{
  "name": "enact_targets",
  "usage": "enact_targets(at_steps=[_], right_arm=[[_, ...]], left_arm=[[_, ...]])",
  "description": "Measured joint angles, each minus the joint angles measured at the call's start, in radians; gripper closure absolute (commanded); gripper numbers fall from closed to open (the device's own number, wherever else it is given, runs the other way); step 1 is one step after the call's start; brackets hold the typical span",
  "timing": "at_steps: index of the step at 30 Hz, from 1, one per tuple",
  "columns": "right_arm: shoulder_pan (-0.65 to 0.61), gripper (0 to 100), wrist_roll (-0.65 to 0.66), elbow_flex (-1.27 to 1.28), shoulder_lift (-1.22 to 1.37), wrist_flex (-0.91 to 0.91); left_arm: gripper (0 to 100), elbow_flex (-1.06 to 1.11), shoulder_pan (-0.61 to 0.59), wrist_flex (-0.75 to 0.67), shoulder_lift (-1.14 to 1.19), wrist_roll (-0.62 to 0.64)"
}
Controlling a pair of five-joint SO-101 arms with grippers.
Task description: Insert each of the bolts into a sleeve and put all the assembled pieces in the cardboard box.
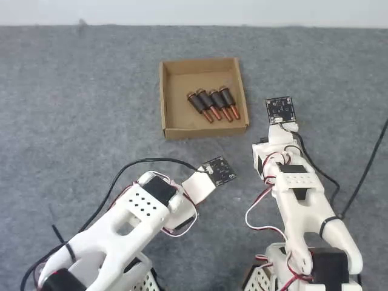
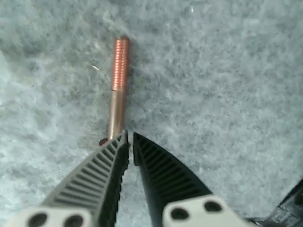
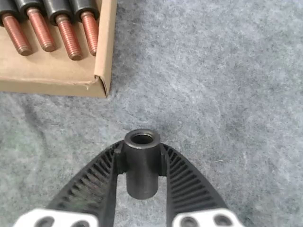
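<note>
A bare copper bolt (image 2: 117, 90) lies on the grey carpet. My left gripper (image 2: 130, 138) is shut with nothing between its fingers, and its tips sit just over the bolt's head end. My right gripper (image 3: 140, 149) is shut on a black sleeve (image 3: 141, 165), held above the carpet with its open bore (image 3: 142, 138) showing. The cardboard box (image 1: 171, 100) stands at the middle back of the table, holding several assembled pieces (image 1: 213, 104) side by side. Its near corner (image 3: 102, 80) lies just beyond the held sleeve.
The left arm (image 1: 130, 218) comes in from the front left and the right arm (image 1: 297, 194) from the front right, to the right of the box. Grey carpet (image 1: 79, 109) covers the table. A black cable (image 1: 364, 176) runs along the right edge.
</note>
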Motion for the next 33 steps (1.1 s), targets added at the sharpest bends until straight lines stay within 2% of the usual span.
enact_targets(at_steps=[3,10,17,23,27,33], right_arm=[[0.0,99.1,0.0,0.0,0.0,0.0],[0.0,99.1,0.0,0.0,0.0,0.0],[0.0,99.1,0.002,0.0,0.0,0.0],[0.0,99.1,0.002,0.0,0.0,0.0],[0.0,99.1,0.002,0.0,0.0,0.0],[0.0,99.1,0.002,0.0,0.0,0.0]], left_arm=[[99,0.0,0.0,-0.025,0.023,0.0],[99,-0.021,0.023,-0.087,0.288,-0.002],[99,-0.029,0.025,-0.089,0.305,0.018],[99,-0.031,-0.081,-0.103,0.307,0.052],[99,-0.031,-0.147,-0.157,0.307,0.157],[99,-0.051,-0.178,-0.198,0.308,0.308]])
